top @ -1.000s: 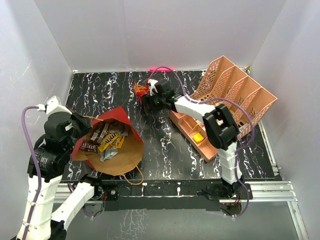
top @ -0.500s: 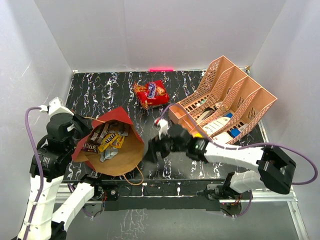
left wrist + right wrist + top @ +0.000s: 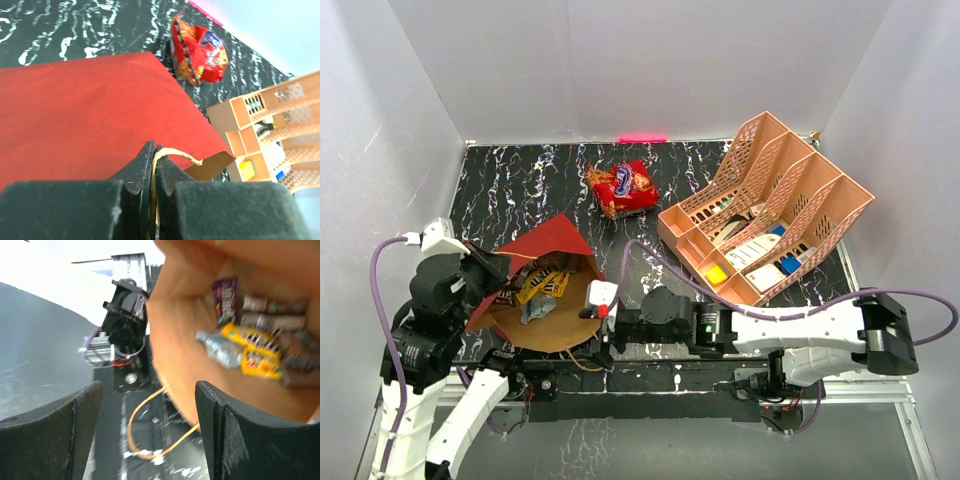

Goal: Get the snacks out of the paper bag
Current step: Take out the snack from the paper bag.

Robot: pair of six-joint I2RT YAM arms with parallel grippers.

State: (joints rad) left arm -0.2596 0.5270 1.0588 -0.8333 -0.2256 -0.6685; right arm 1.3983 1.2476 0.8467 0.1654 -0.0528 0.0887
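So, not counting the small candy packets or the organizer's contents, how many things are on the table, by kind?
Red paper bag with brown kraft inside: 1
Red-orange crinkly chip bag: 1
Peach plastic lattice organizer: 1
Total: 3

— Where is the left arm (image 3: 425, 320)?
— It stands folded at the left edge of the paper bag (image 3: 545, 240). The left gripper (image 3: 152, 150) is clamped tight on the bag's handle loop.
— And the right arm (image 3: 790, 325)?
— It lies low and stretched out, reaching to the bag's mouth. The right gripper (image 3: 149, 390) has its jaws spread wide, with nothing between them.
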